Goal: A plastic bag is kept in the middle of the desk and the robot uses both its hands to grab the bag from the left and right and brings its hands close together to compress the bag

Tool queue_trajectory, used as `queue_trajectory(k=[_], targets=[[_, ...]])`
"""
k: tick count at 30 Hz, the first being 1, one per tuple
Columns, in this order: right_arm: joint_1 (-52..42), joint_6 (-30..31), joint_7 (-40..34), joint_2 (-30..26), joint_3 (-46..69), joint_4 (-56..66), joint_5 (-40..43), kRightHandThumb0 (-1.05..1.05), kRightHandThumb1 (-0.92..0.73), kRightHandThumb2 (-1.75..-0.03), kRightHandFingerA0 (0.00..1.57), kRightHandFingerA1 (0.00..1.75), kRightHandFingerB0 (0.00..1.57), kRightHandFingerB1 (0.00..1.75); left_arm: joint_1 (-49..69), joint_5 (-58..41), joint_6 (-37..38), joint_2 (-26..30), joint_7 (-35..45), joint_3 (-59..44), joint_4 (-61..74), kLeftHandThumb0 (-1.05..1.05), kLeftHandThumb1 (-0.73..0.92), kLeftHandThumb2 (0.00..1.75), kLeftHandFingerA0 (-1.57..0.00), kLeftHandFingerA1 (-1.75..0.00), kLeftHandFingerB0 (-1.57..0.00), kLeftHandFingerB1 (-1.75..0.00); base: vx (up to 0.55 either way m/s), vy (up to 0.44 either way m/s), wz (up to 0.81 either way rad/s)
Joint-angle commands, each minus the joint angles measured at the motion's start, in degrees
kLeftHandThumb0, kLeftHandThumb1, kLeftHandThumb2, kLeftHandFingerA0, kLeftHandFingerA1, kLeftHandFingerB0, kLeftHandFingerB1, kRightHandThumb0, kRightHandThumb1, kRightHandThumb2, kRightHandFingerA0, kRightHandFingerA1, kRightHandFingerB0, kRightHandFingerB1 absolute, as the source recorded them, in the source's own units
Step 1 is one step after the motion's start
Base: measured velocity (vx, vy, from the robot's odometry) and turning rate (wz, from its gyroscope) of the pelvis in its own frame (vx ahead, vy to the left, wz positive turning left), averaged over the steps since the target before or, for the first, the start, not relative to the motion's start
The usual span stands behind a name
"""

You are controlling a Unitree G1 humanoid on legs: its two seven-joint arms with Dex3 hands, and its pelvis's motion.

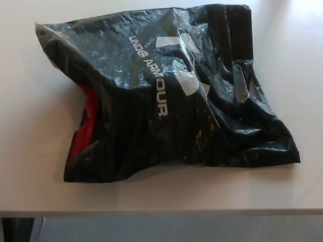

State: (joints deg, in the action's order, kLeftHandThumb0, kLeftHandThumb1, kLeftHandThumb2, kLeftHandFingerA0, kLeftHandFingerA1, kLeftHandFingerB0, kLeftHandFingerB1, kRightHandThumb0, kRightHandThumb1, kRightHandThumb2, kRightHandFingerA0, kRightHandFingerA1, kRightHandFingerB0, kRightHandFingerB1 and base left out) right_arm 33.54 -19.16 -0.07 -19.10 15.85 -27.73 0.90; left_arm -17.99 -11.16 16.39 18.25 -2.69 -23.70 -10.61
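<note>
The plastic bag (171, 96) lies on the desk (30, 151), near its front edge.

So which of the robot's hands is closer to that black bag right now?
Neither: no hand shows in the head view now. The black bag lies alone on the desk, crumpled, with red showing at its left opening.

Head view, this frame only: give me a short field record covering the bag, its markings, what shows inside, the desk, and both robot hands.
bag: black plastic bag, lying crumpled and spread out on the desk
markings: white lettering across its top face
inside: something red shows at the bag's left opening
desk: white desk, front edge visible at the bottom
left hand: not in view
right hand: not in view
contact: nothing touches the bag
</note>
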Motion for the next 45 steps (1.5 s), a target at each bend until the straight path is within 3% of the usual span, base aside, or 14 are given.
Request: queue_trajectory(k=[1,2,4,15,19,20,25,26,30,34,35,43,44,45], targets=[[-6.7,6.9,6.7,-6.1,5.1,16.6,8.6,-0.81,-0.74,-1.11,0.02,0.31,0.11,0.33,8.4,-5.4,-1.7,6.0,5.7,-6.2,13.7,-0.81,0.92,0.78,-0.19,-0.47,-0.17,-0.34,0.0,0.0,0.0],[-9.0,8.0,6.4,-6.3,5.6,20.5,8.6,-0.78,-0.92,-0.74,0.06,0.31,0.13,0.27,10.1,-5.7,-1.5,6.1,6.1,-6.9,16.0,-0.82,0.92,0.77,-0.2,-0.46,-0.17,-0.33,0.0,0.0,0.0],[-13.1,8.1,6.1,-6.5,6.4,26.6,7.9,-0.83,-0.77,-1.14,0.01,0.38,0.13,0.34,13.3,-6.6,-1.7,5.4,6.0,-8.0,20.5,-0.83,0.92,0.76,-0.22,-0.47,-0.2,-0.35,0.0,0.0,0.0],[-47.9,-8.3,7.5,4.5,10.7,46.2,9.7,-0.37,-0.48,-1.07,0.01,0.5,0.0,0.47,39.5,-6.8,9.2,-6.0,9.3,-8.6,38.2,-0.77,0.92,0.73,-0.23,-0.35,-0.19,-0.3,0.0,0.0,0.0],[-61.4,-17.2,11.6,8.2,7.3,41.9,10.1,-0.87,-0.69,-1.02,0.0,0.37,0.12,0.41,48.5,-8.8,12.1,-11.5,12.7,-4.6,36.6,-0.77,0.92,0.7,-0.2,-0.32,-0.19,-0.27,0.0,0.0,0.0],[-62.2,-18.3,11.2,9.1,6.4,40.5,9.3,-0.77,-0.84,-0.67,0.11,0.31,0.13,0.28,48.6,-8.1,14.0,-11.4,13.3,-4.8,34.9,-0.75,0.92,0.71,-0.19,-0.34,-0.17,-0.27,0.0,0.0,0.0],[-65.7,-23.7,12.8,11.9,1.0,28.8,7.5,-0.65,-0.66,-1.02,0.0,0.34,0.03,0.38,53.7,-9.3,18.7,-15.9,17.9,-1.5,23.4,-0.34,0.58,1.14,-0.01,-0.49,0.0,-0.47,0.0,0.0,0.0],[-66.1,-23.4,12.9,12.2,0.1,28.0,7.3,-0.69,-0.64,-0.99,0.0,0.3,0.09,0.35,53.7,-9.1,19.6,-16.0,18.6,-1.3,20.9,-0.83,0.77,1.08,-0.08,-0.44,-0.09,-0.41,0.0,0.0,0.0],[-67.3,-21.4,13.1,12.1,-1.5,27.1,6.7,-0.61,-0.68,-1.0,0.0,0.3,0.02,0.34,53.8,-9.4,19.7,-17.6,19.0,-0.1,17.1,-0.75,0.91,0.69,-0.14,-0.31,-0.15,-0.27,0.0,0.0,0.0],[-63.9,-27.0,9.7,11.9,-1.0,22.1,1.6,-0.71,-0.69,-1.01,0.0,0.3,0.08,0.44,52.8,-9.7,20.1,-17.3,19.1,-0.1,16.4,-0.35,0.55,1.13,-0.01,-0.48,0.0,-0.47,0.0,0.0,0.0],[-63.9,-27.0,10.1,11.9,-1.1,22.0,2.4,-0.61,-0.66,-1.02,0.0,0.34,0.08,0.45,53.3,-9.6,20.2,-17.5,19.2,0.1,16.7,-0.73,0.92,0.7,-0.15,-0.32,-0.13,-0.27,0.0,0.0,0.0],[-63.1,-25.5,11.0,10.5,-1.4,21.8,4.2,-0.64,-0.69,-1.04,0.0,0.31,0.0,0.37,53.8,-10.5,20.9,-17.6,19.9,0.2,15.3,-0.84,0.77,1.11,-0.08,-0.43,-0.01,-0.37,0.0,0.0,0.0],[-62.8,-26.4,11.1,10.5,-1.4,21.0,4.4,-0.65,-0.67,-1.02,0.01,0.31,0.05,0.4,54.0,-10.5,20.8,-17.7,19.9,0.4,15.7,-0.74,0.92,0.69,-0.15,-0.31,-0.13,-0.26,0.0,0.0,0.0],[-62.6,-26.7,11.1,10.4,-1.4,20.7,4.1,-0.7,-0.68,-1.01,0.01,0.28,0.07,0.38,53.6,-10.5,21.6,-17.6,20.2,0.2,14.8,-0.83,0.77,1.11,-0.07,-0.43,-0.02,-0.37,0.0,0.0,0.0]])
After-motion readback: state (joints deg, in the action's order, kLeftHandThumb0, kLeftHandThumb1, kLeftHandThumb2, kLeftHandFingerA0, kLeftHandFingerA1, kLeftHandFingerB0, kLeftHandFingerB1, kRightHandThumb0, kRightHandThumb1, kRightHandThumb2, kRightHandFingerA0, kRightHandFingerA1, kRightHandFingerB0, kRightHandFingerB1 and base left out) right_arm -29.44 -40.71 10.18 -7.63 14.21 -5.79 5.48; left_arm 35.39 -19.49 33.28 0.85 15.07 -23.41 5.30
